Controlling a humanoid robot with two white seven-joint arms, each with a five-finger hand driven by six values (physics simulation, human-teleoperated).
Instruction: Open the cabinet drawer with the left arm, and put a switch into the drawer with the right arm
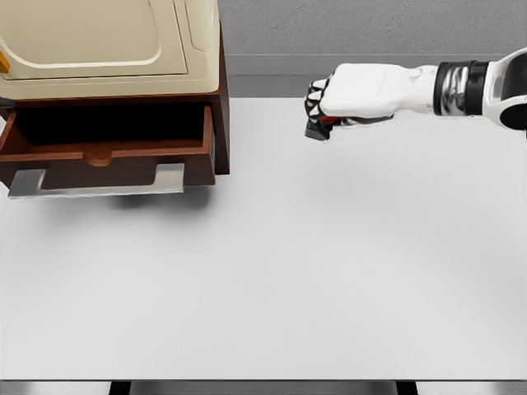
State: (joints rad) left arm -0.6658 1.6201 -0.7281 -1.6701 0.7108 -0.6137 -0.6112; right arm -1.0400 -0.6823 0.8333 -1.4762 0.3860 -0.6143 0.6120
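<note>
I can read no text, label, brand, number or sign anywhere in my view. The cabinet [115, 49], its open drawer [107, 152] with the metal handle, and the white bench [313, 271] carry no markings, and the small item in my right hand [329, 103] is too small to show any lettering.

drawer [107, 152] pulled open under cabinet [107, 49], grey handle [95, 183] out front. right hand [329, 103] above white table [288, 271], fingers [315, 97] curled round small dark switch [319, 129]. well right of drawer.
</note>
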